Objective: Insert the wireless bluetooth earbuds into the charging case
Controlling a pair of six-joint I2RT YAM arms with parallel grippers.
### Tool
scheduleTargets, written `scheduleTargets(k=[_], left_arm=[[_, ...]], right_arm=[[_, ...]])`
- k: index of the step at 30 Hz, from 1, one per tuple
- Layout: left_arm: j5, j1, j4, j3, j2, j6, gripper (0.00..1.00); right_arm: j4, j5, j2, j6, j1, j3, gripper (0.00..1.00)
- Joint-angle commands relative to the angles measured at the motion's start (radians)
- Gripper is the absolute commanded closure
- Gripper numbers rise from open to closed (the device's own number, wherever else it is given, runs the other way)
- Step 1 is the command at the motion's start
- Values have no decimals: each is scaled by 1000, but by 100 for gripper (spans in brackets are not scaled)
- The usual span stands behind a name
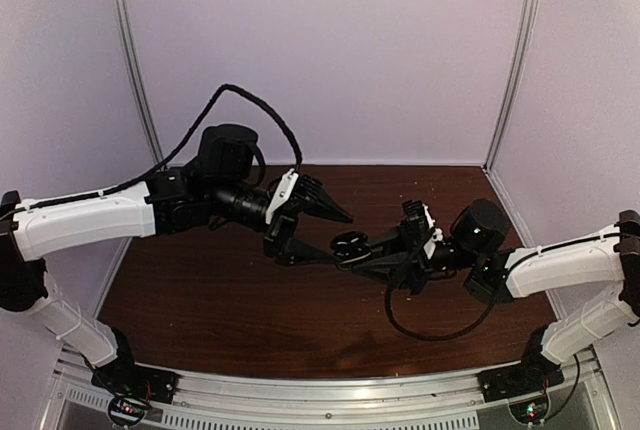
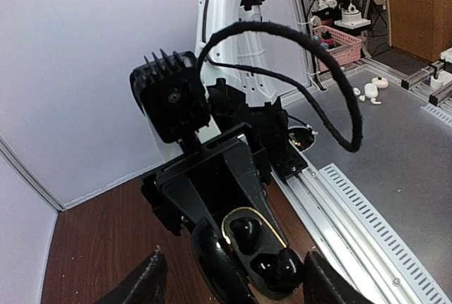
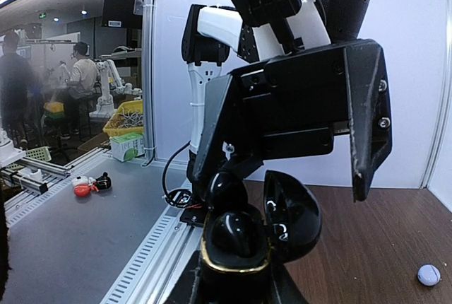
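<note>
Clamping the open charging case (image 3: pixel 236 247) narrowly in the right pincer (image 1: pixel 355 252), bottom centre, two black earbuds (image 2: pixel 244 232) seemingly seated inside. Straddling it from above with the left pincer (image 2: pixel 233 276), spread wide and empty. Lying well apart at lower right on the surface (image 3: pixel 367 247): a pale closed case.

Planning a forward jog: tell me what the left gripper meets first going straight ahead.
The open case, held by the right gripper. It lies just ahead of the left gripper, in line between its open fingers; the exact gap is unclear.
</note>
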State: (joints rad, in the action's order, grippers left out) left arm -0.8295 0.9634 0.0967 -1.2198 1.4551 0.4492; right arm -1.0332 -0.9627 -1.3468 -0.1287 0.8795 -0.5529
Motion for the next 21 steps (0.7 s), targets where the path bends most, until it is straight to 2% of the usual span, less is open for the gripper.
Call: scheduleTargets(k=[1,15,21], left_arm=[[35,4,-57,-32,21,-27,33],[49,4,-53,-31,44,-39,32],[6,24,-45,-8,21,17,28]], right_arm=[[4,8,7,22,17,-30,100],[25,22,24,41,24,-34,100],[21,41,27,39,23,-30,100]])
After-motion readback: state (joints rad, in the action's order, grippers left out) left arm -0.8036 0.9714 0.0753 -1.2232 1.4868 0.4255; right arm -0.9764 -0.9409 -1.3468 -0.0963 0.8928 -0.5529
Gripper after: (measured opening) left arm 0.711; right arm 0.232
